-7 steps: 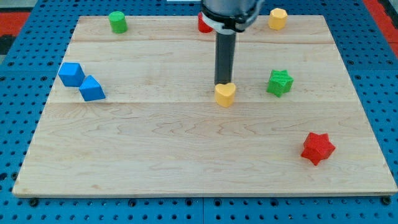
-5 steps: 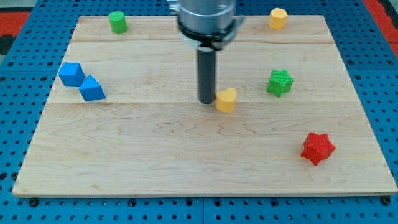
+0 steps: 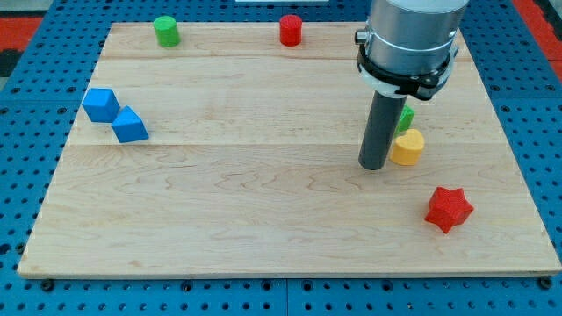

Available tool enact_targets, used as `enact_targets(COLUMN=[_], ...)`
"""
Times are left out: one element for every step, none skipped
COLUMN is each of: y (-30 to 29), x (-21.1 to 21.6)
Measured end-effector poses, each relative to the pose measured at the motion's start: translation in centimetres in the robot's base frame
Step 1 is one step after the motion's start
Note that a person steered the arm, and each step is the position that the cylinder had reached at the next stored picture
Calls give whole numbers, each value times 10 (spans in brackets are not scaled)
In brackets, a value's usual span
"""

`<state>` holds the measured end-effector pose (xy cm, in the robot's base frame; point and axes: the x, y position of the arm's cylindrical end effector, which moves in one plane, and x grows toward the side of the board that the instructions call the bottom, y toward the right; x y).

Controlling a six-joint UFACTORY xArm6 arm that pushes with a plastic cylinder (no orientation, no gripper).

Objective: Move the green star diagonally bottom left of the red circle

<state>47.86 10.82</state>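
The green star sits right of the board's middle, mostly hidden behind my rod, with only a sliver showing. The red circle stands near the view's top edge, a little right of centre. My tip rests on the board just left of a yellow block, touching or nearly touching it. The yellow block lies directly below the green star, close against it.
A red star lies at the lower right. A green cylinder stands at the top left. Two blue blocks sit side by side at the left. The arm's wide body hides the top right corner.
My tip moved left around the yellow block, then swept right, pushing the yellow block right until it sits under the green star. The red circle is now uncovered.
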Motion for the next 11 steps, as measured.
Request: enact_targets(y=[-20,-92,-119,-96,-9,86,124,58,-27,-120,-142], x=[5,-8,-67,-142,-187,-169,-124,-75,-61,-46,-58])
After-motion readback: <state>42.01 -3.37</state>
